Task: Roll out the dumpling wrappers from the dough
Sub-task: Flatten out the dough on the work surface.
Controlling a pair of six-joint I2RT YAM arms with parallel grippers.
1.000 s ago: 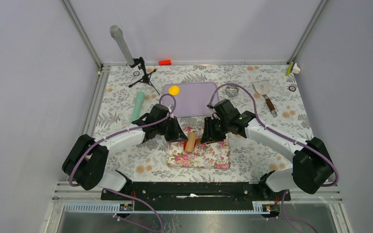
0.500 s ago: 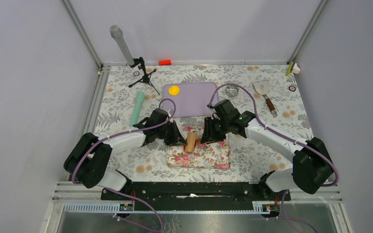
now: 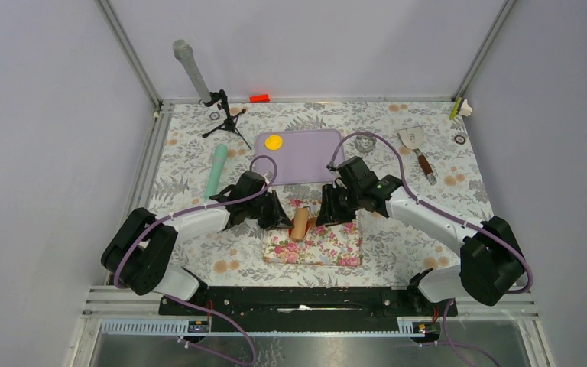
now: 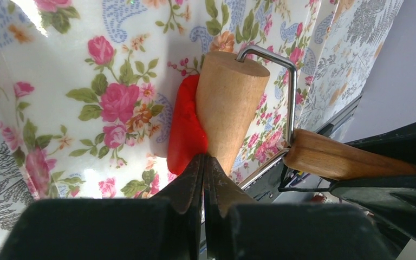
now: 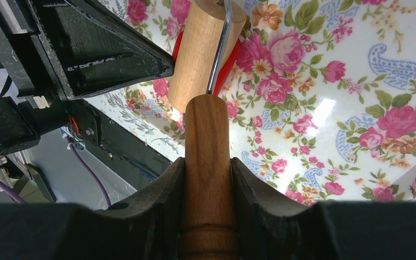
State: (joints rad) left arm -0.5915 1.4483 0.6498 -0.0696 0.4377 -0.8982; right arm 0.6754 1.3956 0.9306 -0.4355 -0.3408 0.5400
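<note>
One yellow dumpling wrapper (image 3: 274, 141) is lying flat and round on the far left part of the purple mat (image 3: 309, 157), well apart from the work, so that piece is looking finished. The red dough (image 4: 186, 130) is sitting on the floral mat (image 3: 317, 246), which is lying just near of the purple one between the two arms. The wooden roller (image 4: 230, 103) is pressing on the dough. In the left wrist view the dough is bulging out beside the drum as a thick, rounded slab, not as a thin coin. The right gripper (image 5: 207, 162) is clamping the roller's wooden handle between its two fingers, with the metal bracket running from the handle up to the drum. The left gripper (image 4: 203, 162) is holding nothing. Its fingers are pressed tight together and their tips are pointing at the spot where dough and drum meet; whether they are touching either I cannot tell. By my reading the rolling of the red piece is under way but not near its end. The dough is needing more passes to spread thin and even, and no round red wrapper is showing anywhere. How much dough is hiding beneath the drum is not visible.
</note>
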